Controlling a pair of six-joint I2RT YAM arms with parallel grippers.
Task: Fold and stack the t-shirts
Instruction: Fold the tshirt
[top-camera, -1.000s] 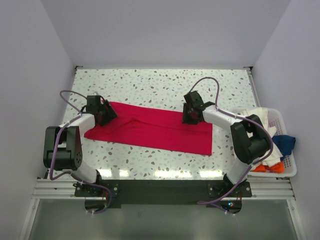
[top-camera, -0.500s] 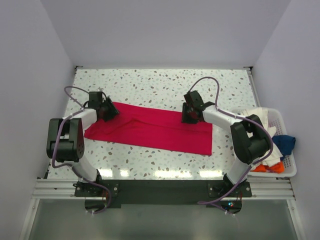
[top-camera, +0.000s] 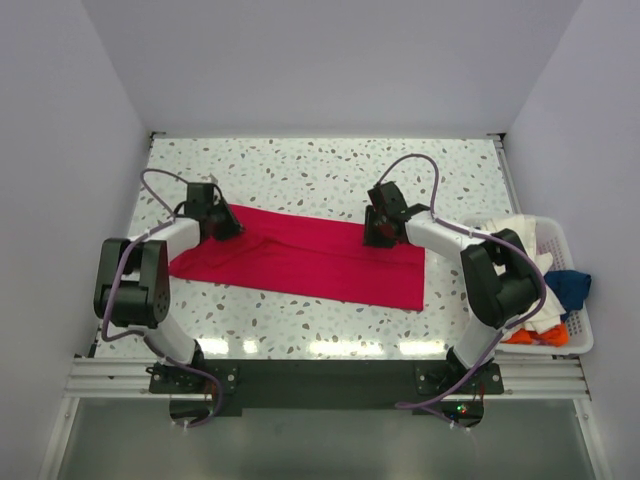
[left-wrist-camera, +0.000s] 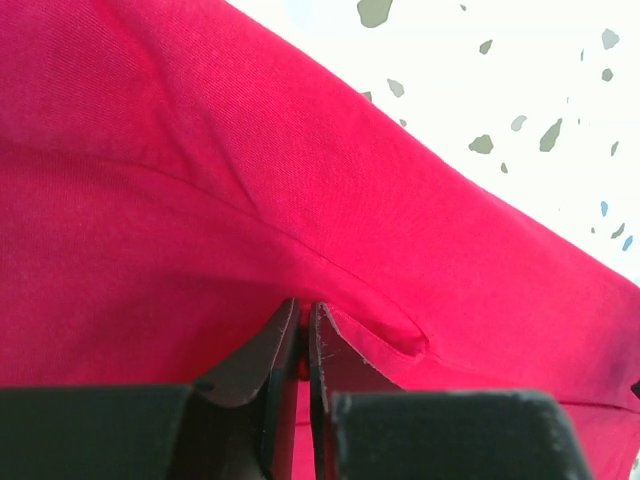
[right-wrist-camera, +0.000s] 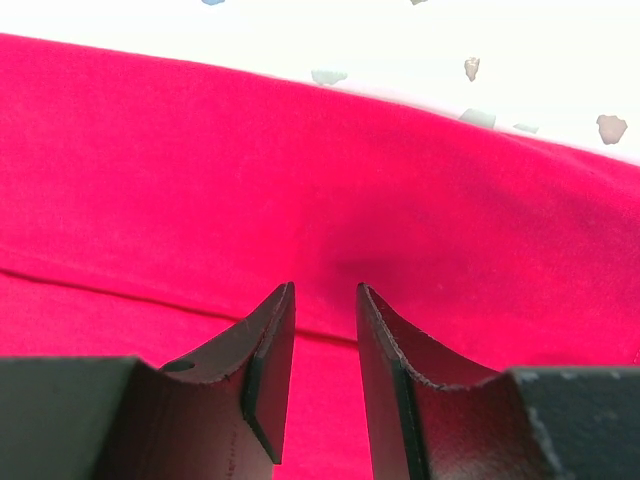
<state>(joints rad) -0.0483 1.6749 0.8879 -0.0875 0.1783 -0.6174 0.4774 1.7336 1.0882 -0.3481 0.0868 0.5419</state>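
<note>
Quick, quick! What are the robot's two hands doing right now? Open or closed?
Left hand: closed, pinching a fold of the red t-shirt.
Right hand: open, tips at the same shirt, holding nothing.

Red t-shirt (top-camera: 300, 258) lies flat across the middle of the speckled surface (top-camera: 320, 165), leaving a bare band open below the far wall (top-camera: 320, 70) and a narrower strip at the near edge. The left arm (top-camera: 165, 238) and right arm (top-camera: 440, 233) reach in to the cloth's far hem, left fingers (left-wrist-camera: 265, 375) nipped on a fold, right fingers (right-wrist-camera: 265, 360) parted over flat cloth. A white basket (top-camera: 582, 335) of heaped shirts (top-camera: 570, 285) sits just beside the right edge.
</note>
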